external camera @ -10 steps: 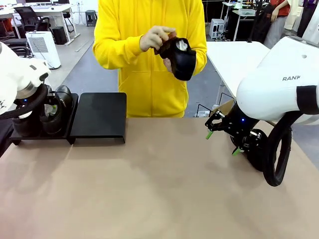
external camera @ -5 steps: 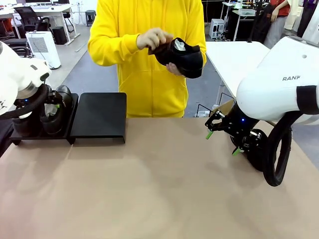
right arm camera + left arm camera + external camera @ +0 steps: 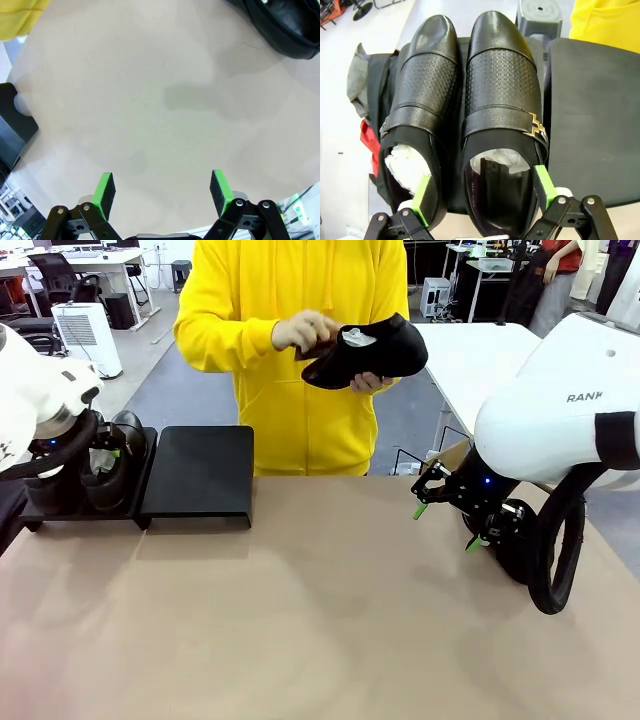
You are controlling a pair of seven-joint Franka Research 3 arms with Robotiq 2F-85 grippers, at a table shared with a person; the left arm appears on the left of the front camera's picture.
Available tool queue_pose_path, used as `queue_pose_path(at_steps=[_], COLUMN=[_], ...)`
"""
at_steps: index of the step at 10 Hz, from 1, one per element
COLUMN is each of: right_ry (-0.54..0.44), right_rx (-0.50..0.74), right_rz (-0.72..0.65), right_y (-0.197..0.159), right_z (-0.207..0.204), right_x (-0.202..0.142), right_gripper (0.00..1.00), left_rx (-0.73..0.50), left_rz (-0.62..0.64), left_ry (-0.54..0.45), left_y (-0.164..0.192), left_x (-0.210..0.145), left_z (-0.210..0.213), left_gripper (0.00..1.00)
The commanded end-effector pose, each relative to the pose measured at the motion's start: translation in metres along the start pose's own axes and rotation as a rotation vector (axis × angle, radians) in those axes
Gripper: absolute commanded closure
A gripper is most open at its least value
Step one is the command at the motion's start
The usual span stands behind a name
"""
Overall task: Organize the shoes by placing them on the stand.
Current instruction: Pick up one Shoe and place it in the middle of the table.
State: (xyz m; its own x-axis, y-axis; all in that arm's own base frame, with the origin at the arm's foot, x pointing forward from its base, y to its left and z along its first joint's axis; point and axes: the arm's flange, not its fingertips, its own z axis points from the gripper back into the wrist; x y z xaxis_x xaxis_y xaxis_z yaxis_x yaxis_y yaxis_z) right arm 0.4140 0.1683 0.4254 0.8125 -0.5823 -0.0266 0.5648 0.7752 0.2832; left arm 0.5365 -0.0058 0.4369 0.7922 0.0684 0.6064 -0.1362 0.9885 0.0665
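Two black shoes (image 3: pixel 502 100) (image 3: pixel 422 95), stuffed with white paper, stand side by side on the left platform of the stand (image 3: pixel 30 515). My left gripper (image 3: pixel 483 192) is open over their heels, its green pads either side of the right shoe's heel; from the front it sits at the shoes (image 3: pixel 105 455). The stand's right platform (image 3: pixel 200 475) is bare. Across the table, a person in a yellow hoodie holds another black shoe (image 3: pixel 380 348) level in one hand and something brown in the other. My right gripper (image 3: pixel 448 525) hangs open above the table's right side, nothing between its fingers (image 3: pixel 162 190).
A further black shoe (image 3: pixel 285 25) lies on the table beyond the right gripper. A corner of the stand (image 3: pixel 12 130) shows at that view's left edge. The brown tabletop (image 3: pixel 320 620) is open between the arms.
The person has turned the held shoe from upright to level and shifted it slightly right. Both arms stay where they were.
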Motion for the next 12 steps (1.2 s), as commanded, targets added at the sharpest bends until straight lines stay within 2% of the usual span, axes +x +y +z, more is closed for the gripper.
queue_pose_path(at_steps=[1, 2, 5, 8, 10, 12], right_ry=[0.003, 0.003, 0.003, 0.003, 0.000, -0.042], right_rx=[-0.003, -0.003, -0.003, -0.003, 0.000, -0.072], right_rz=[0.020, 0.020, 0.020, 0.020, 0.000, 0.053], right_y=[0.001, 0.001, 0.001, 0.001, 0.000, -0.012], right_z=[0.003, 0.003, 0.003, 0.003, 0.000, 0.013], right_x=[0.001, 0.001, 0.001, 0.001, 0.000, 0.035], right_gripper=[0.00, 0.00, 0.00, 0.00, 0.00, 0.00], left_rx=[-0.078, -0.109, -0.247, -0.334, -0.306, -0.356], left_rz=[-0.024, -0.063, -0.045, -0.126, -0.282, -0.266], left_ry=[-0.036, -0.042, 0.110, 0.187, 0.259, 0.278], left_y=[-0.023, -0.037, -0.044, -0.069, -0.083, -0.079], left_x=[-0.009, -0.018, -0.032, -0.053, -0.077, -0.070], left_z=[0.032, 0.059, 0.113, 0.153, 0.162, 0.162], left_gripper=[0.00, 0.00, 0.00, 0.00, 0.00, 0.00])
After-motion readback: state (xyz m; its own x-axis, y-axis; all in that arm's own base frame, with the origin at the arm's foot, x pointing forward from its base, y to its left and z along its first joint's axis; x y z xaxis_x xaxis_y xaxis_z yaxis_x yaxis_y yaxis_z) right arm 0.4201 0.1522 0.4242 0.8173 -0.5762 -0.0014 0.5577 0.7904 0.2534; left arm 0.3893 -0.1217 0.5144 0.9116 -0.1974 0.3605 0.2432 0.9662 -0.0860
